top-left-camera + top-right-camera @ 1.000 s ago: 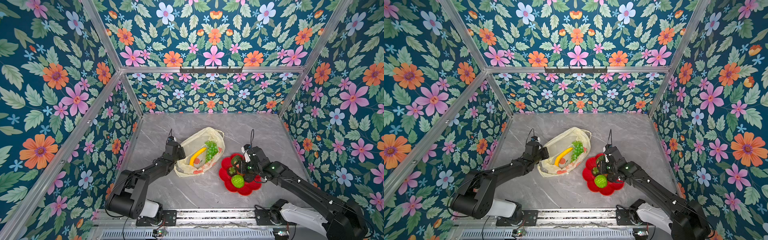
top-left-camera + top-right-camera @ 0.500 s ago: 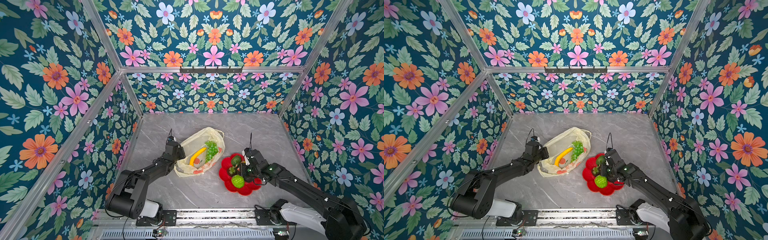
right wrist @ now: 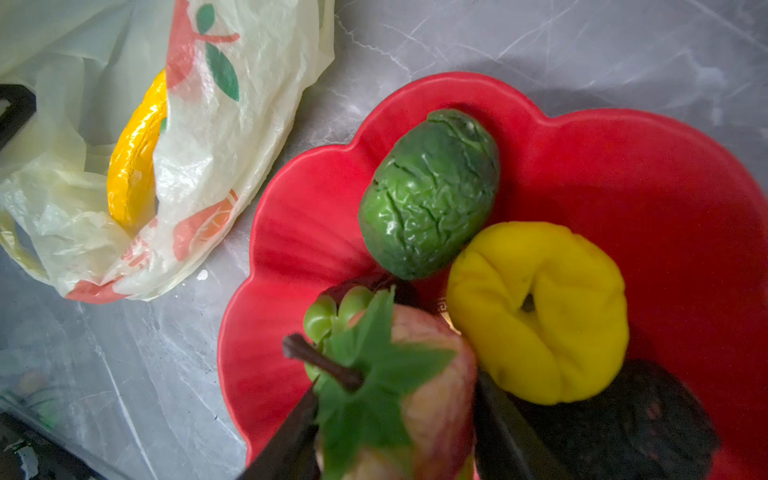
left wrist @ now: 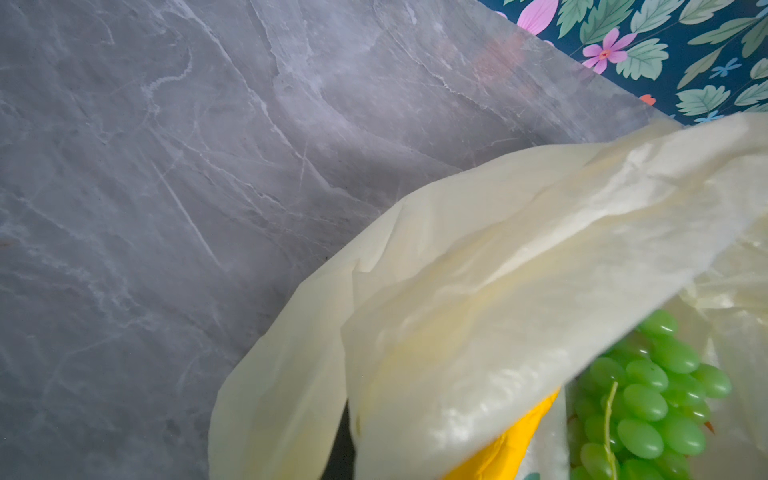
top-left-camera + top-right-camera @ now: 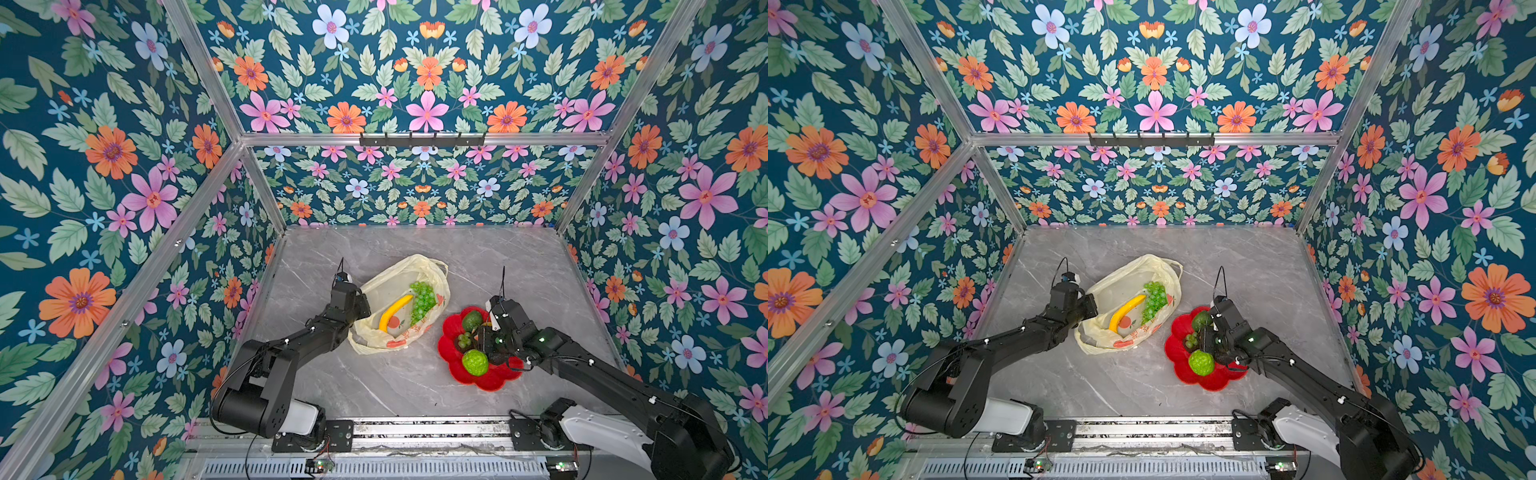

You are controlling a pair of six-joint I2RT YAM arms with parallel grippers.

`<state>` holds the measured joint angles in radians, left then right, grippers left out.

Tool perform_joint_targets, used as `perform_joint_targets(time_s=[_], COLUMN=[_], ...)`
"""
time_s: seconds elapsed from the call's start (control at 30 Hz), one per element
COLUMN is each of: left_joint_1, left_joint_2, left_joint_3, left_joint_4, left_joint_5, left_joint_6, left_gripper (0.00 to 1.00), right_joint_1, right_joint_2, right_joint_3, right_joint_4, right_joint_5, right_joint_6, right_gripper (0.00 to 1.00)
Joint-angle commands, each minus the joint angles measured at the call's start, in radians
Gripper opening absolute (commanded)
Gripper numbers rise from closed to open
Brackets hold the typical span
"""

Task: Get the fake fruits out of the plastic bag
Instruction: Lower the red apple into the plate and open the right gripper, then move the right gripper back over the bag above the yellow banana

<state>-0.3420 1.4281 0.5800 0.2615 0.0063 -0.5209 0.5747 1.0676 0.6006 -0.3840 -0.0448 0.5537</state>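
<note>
right fingers [image 3: 505, 432] sunk lower, maybe freeing pale-red, green-leaved apple [image 3: 432, 399]

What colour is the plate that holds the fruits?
Glossy red; the plate shows best in the right wrist view.

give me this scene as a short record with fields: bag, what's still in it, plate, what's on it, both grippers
bag: thin cream-yellow plastic bag with orange fruit prints, lying open on grey marble table
in bag: yellow plastic banana, green plastic grape bunch
plate: glossy red flower-shaped plate, right of bag
on plate: dark green avocado, bumpy lime-green fruit, yellow citrus, dark mangosteen with green cap
left gripper: shut on bag's rim
right gripper: over plate, jaws either side of red apple with green leaf cap; grip unclear
</note>
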Motion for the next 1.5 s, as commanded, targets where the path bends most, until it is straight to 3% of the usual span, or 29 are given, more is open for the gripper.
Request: perform_joint_targets(time_s=[0.0,0.3,0.73,0.97,1.47], left_joint_1=[0.0,0.0,0.0,-0.002,-0.025], left_joint_2=[-0.009,-0.008,-0.006,-0.015,-0.07], left_joint_3=[-0.001,0.0,0.001,-0.006,-0.027], left_joint_4=[0.011,0.01,0.017,0.04,0.056], left_joint_5=[-0.006,-0.006,0.015,0.047,0.037], left_joint_6=[0.003,0.002,0.007,0.008,0.01], left_gripper=[0.0,0.0,0.0,0.0,0.0], right_joint_1=[0.001,0.001,0.001,0.006,0.221], right_joint_2=[-0.004,-0.02,-0.065,-0.056,0.368], right_joint_3=[0.002,-0.001,0.059,0.188,0.575], right_joint_4=[-0.004,-0.014,-0.077,-0.128,-0.061], right_joint_5=[0.02,0.025,0.036,0.038,0.128], right_joint_6=[0.007,0.012,0.014,0.03,0.15], right_gripper=[0.55,0.63,0.61,0.6,0.57])
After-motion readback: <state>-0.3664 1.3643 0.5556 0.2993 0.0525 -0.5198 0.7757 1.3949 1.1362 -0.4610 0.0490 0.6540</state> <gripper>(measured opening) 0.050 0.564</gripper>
